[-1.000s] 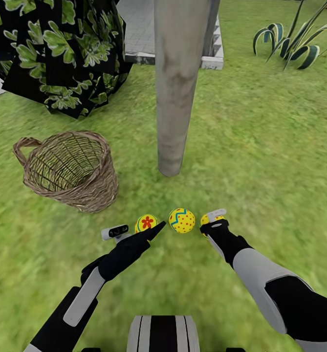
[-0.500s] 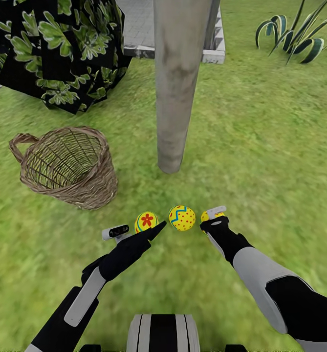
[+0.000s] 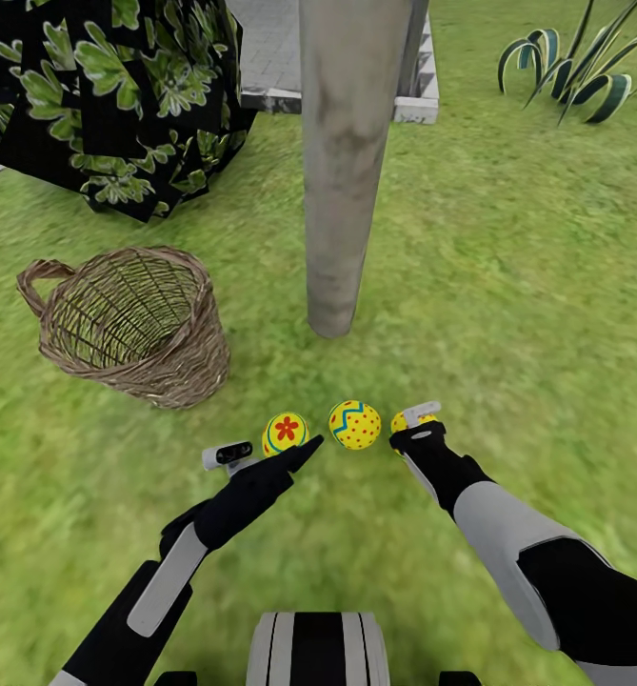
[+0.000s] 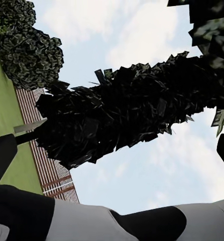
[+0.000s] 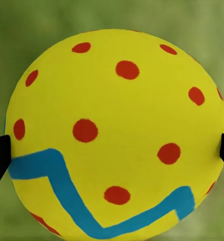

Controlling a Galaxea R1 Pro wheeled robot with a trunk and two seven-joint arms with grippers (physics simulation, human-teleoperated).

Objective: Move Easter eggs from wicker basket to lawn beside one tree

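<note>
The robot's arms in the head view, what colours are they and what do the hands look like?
Both arms are black with pale grey panels. The left hand tapers to black pointed fingers, with a small white camera block beside it. The right hand is black with a white piece at its tip.

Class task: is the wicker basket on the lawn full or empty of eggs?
Empty. The wicker basket shows bare weave inside; three eggs lie on the lawn.
</note>
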